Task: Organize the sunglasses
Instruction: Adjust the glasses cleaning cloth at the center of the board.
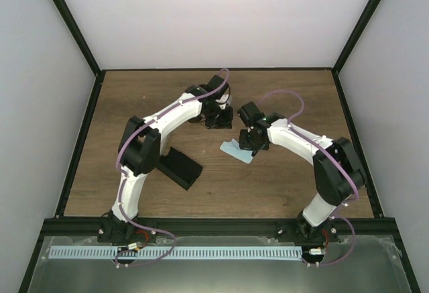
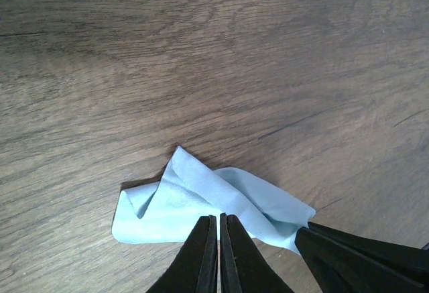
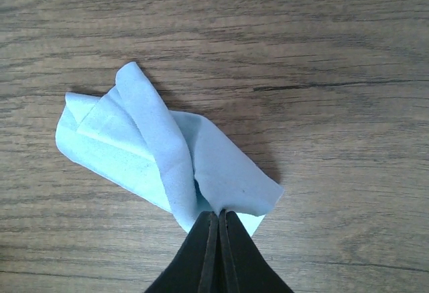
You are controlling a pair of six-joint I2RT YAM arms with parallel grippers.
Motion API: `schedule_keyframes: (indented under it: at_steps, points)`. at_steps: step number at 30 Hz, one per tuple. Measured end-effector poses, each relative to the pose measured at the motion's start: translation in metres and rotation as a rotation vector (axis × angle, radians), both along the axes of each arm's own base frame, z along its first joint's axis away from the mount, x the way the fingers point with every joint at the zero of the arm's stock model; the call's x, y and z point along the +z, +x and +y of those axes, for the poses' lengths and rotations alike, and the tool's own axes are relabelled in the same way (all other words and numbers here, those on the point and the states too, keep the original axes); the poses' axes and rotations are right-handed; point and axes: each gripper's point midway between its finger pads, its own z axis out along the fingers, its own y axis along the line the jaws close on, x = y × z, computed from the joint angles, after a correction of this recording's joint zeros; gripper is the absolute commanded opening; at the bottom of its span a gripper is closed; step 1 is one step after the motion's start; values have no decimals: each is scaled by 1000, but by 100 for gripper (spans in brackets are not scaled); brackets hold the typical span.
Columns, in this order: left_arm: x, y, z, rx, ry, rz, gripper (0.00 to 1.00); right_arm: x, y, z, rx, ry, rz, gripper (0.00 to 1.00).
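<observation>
Right end effector: I am seeing its jaws pressed fully together, pinching the near corner of a light blue cloth. The cloth is bunching into folds and trailing away ahead and to the left of the tips.

Left end effector: its jaws are likewise showing no gap. A crumpled blue cloth is lying just ahead of and beneath the tips, but I am not able to tell whether it is gripped or merely touched. A black shape is sitting just to the right of these tips, and I am unable to identify it.

Black case: lying on the tabletop, well back from the left end effector and beside that arm's elbow.

Sunglasses: I am not finding them in any view; they may be hiding beneath the left end effector.

Step in hand, as I am judging it: cloth handling, with the sunglasses themselves not yet touched.

Next move, as I am judging it: laying the pinched cloth down flat, opening the jaws, then locating the thin frames, which will be demanding a fine, centred pinch.
</observation>
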Motion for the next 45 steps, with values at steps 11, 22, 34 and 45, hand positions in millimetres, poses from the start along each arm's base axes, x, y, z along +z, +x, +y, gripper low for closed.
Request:
schedule_keyframes:
  at_steps: [11,22,34,45]
  points:
    - [1,3,-1,-1,-7,-12,6,-29,-27,-9,10,-2,77,1]
    - [-3,8,-2,2,-18,-15,54,-39,-39,-10,14,9,116,41]
    - [-26,15,4,31,-1,1,54,10,-18,3,3,84,12,41]
    - [-40,22,84,185,60,63,55,-26,30,34,44,49,40,28]
